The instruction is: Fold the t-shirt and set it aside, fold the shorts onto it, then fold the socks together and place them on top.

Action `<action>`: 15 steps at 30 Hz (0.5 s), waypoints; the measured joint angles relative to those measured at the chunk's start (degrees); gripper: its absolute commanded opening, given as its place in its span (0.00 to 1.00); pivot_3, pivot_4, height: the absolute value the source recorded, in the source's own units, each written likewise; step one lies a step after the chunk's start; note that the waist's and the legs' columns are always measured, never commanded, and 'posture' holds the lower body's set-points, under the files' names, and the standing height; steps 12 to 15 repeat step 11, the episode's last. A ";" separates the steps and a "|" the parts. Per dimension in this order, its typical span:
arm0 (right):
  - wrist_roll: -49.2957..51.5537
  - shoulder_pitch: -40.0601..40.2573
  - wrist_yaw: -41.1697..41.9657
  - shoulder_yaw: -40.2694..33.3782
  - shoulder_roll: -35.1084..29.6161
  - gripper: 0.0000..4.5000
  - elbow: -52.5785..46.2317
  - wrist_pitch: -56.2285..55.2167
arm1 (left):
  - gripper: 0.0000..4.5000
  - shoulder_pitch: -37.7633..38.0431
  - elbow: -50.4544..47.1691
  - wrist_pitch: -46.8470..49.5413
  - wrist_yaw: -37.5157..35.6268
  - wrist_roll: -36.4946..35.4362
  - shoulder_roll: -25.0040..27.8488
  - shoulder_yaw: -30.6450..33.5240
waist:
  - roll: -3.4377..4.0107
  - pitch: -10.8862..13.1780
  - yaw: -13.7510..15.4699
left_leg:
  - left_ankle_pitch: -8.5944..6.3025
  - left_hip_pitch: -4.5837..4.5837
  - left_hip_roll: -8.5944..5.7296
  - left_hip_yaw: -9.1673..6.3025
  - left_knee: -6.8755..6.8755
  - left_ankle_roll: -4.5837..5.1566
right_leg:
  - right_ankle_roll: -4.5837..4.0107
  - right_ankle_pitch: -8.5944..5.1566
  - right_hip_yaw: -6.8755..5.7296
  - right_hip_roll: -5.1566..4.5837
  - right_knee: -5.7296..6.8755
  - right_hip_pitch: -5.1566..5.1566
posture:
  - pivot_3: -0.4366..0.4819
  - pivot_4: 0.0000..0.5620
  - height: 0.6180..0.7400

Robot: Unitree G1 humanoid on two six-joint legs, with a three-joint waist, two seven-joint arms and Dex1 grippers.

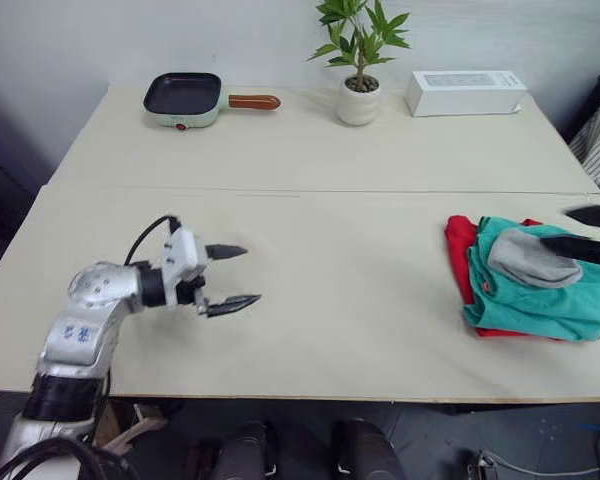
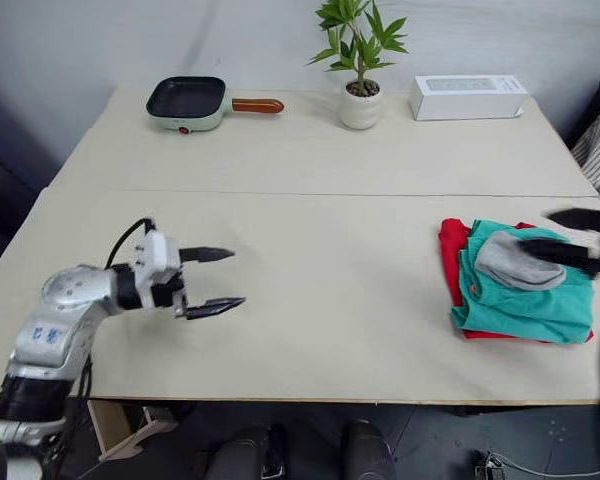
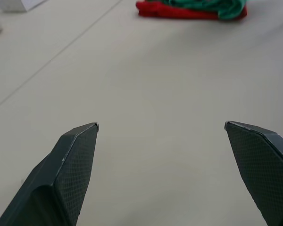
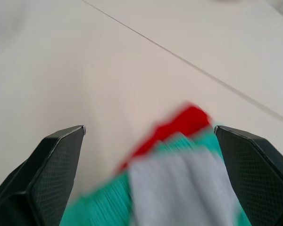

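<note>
the left claw point(image 1: 236, 277) hangs just above the bare tabletop point(image 1: 340, 290), its two black fingers spread apart with nothing between them. ahead of it, well apart across the pale surface, lies the stack of clothes; in the left wrist view the red and teal edges of that stack show far beyond the fingertips.

the right claw point(image 1: 590, 235) is in the air well above the stack, its fingers parted, one finger tip reaching over the socks point(image 1: 533, 259) and the other held off to the far side of the pile. the lower finger does not touch the grey fabric. in the right wrist view the open fingers frame the socks, with the pile directly below and between them.

the t-shirt point(image 1: 460, 243) is at the bottom of the stack, folded, its red edge showing on the side facing the left claw and along the near edge. the shorts point(image 1: 540, 305) lie folded on top of it, covering most of it. the socks rest on top of the shorts as one small grey bundle, right beneath the right claw.

beyond both claws, at the far side of the tabletop, stand a small green pan point(image 1: 185, 98) with a brown handle, a potted plant point(image 1: 359, 60) and a white box point(image 1: 465, 92), all well apart from the clothes.
</note>
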 measured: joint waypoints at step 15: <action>-15.63 -7.06 8.78 17.80 25.74 1.00 6.45 -34.74 | 1.00 7.71 0.94 -7.46 4.96 3.17 3.14 8.42 | 0.02 0.02 1.83 | -0.10 -0.14 -0.28 -0.37 0.08 0.12 | -0.05 -0.01 -0.02 -0.29 0.02 0.16 | 0.48 0.27 1.00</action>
